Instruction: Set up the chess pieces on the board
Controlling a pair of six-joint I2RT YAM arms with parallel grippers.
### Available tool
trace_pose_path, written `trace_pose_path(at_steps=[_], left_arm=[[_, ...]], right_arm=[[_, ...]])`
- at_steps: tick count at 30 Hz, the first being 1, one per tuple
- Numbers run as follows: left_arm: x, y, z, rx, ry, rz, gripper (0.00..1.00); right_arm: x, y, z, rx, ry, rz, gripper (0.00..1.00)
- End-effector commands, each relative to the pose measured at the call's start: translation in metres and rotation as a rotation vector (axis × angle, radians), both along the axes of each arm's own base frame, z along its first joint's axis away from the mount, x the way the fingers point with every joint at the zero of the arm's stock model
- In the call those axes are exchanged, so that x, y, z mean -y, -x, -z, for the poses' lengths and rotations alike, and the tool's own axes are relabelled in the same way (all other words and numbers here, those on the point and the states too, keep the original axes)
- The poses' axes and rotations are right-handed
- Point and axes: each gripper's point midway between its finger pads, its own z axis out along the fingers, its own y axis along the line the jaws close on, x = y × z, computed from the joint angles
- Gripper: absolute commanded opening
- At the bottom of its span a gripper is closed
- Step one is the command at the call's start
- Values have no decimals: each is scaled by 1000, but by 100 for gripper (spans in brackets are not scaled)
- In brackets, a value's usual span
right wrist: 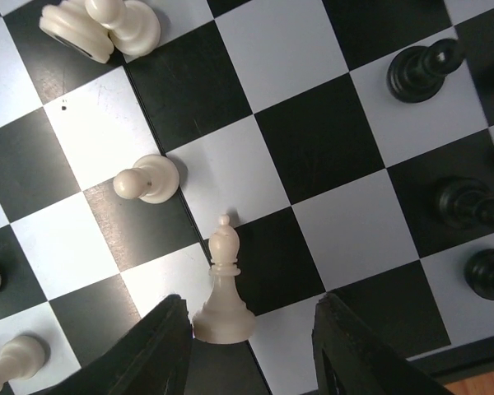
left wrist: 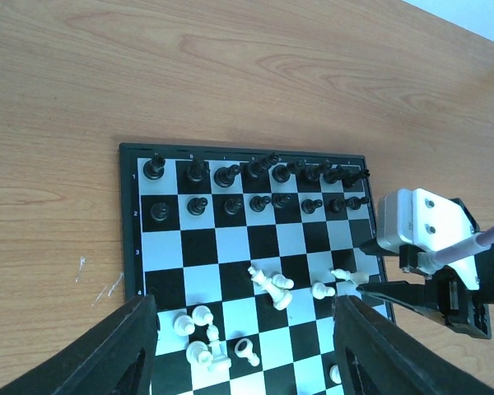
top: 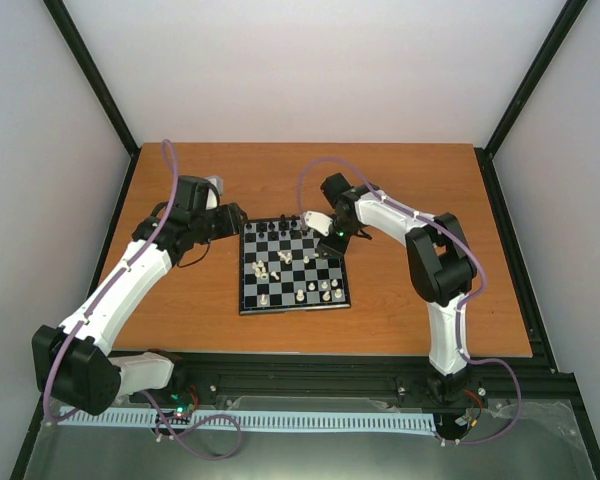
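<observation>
The board (top: 280, 299) lies mid-table. On it, black chess pieces (left wrist: 255, 171) stand in two rows along its far edge, and cream-white ones (left wrist: 273, 286) lie scattered over the middle squares. My left gripper (left wrist: 243, 303) hovers open beside the board's far left corner, holding nothing. My right gripper (right wrist: 251, 304) is low over the board's right side with its jaws apart. A white bishop (right wrist: 224, 288) sits between them, its base against the left finger (right wrist: 160, 346), with a clear gap to the right finger (right wrist: 354, 346). A white pawn (right wrist: 148, 179) lies just beyond it.
The wooden table (top: 420, 310) stretches around the board. Black frame posts and white walls close off the back and sides. The right arm's camera block (left wrist: 416, 218) hangs over the board's right edge. Black pieces (right wrist: 420, 70) stand beyond and to the left of my right gripper.
</observation>
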Motion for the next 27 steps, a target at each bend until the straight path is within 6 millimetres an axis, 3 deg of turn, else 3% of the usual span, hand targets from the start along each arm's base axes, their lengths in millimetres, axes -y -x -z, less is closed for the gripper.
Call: trace_pose_path(at_steps=[1,15,19,23,27], left_arm=[[1,-5,-4,17,-3,17,61],[2,-5,-2,11,-2,24,61],[2,-5,-2,12,-4,25,61],[1,-5,-2,12,-11,25,61],[0,-5,-1,14,-14,22,61]], right_arm=[[0,4,13,-30,9,-12,40],[5,15,27,-78,32,-13,31],[7,17,23,-73,29,-12,23],[2,19,2,-57,-15,2,17],[-2,22,-42,-1,-101,30,13]])
